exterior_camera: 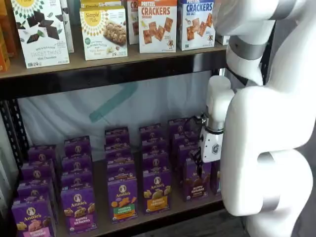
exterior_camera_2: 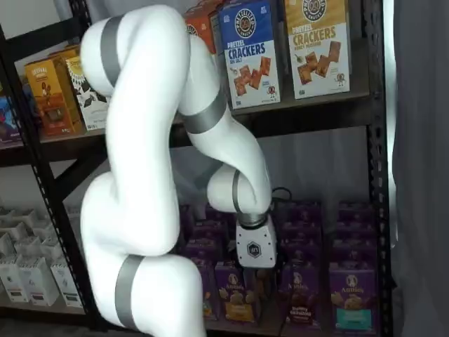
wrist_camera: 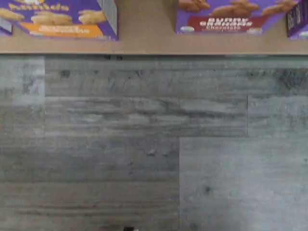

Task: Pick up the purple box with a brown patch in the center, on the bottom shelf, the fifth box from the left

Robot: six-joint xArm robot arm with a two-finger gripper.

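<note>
– Grey plank floor (wrist_camera: 144,144) fills most of the wrist view, with the tan front edge of the lower counter (wrist_camera: 144,45) running across above it. Background logged.

– Where is the purple box?

– Purple box (exterior_camera: 196,183) stands upright in the front row of the lower counter, toward the right end. Its dark brown centre band reads "Bunny Grahams" in the wrist view. Orange-band carton (exterior_camera: 157,190) is its left neighbour, with a bare strip of board between them. In a shelf view a teal-band carton (exterior_camera_2: 351,298) stands just to its right.

– End effector state?

– End effector (exterior_camera: 199,162): the white body hangs from the arm (exterior_camera: 266,138) just in front of the purple box, above the counter's front edge. Only a dark patch of the black fingers shows below the body. Cannot tell whether they are spread or pressed together. No carton is seen between them.

– Contact with the box?

– Cannot tell; the body overlaps the box's upper left corner in that view.

– Anything else on the rack?

– Further purple cartons are lined up in rows behind the front ones. Upper counter (exterior_camera: 98,61) carries large cracker boxes (exterior_camera: 157,24).
</note>
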